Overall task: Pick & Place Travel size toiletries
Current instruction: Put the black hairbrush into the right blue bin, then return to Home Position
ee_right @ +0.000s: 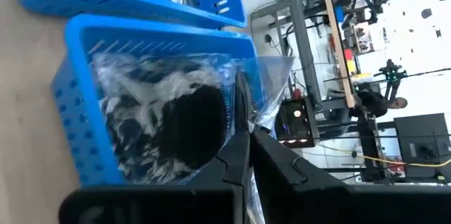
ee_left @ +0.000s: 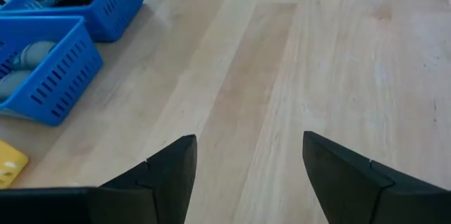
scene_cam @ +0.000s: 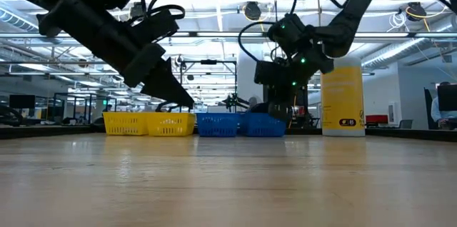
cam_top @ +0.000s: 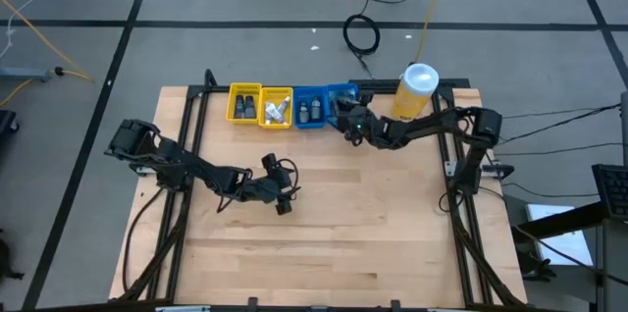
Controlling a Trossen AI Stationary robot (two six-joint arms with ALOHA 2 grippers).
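Note:
Four small bins stand in a row at the table's far edge: two yellow and two blue, each holding small toiletries. My right gripper is shut over the rightmost blue bin, at a clear plastic packet with a dark round piece. More crinkled clear packets lie in that bin. My left gripper hangs open, low over bare wood near the table's middle, with nothing between its fingers. My right gripper pinches the packet's clear plastic between its two shut fingers, beside the dark round piece. The fingers slant down from the table's right toward the bin. The packet hangs inside the bin's opening; whether it rests on the packets below cannot be told.
A tall yellow canister with a white lid stands right of the bins, close behind my right arm. The other blue bin holds small grey bottles. Black frame rails run along the table's left and right sides. Bare wood spreads from the middle toward the near edge.

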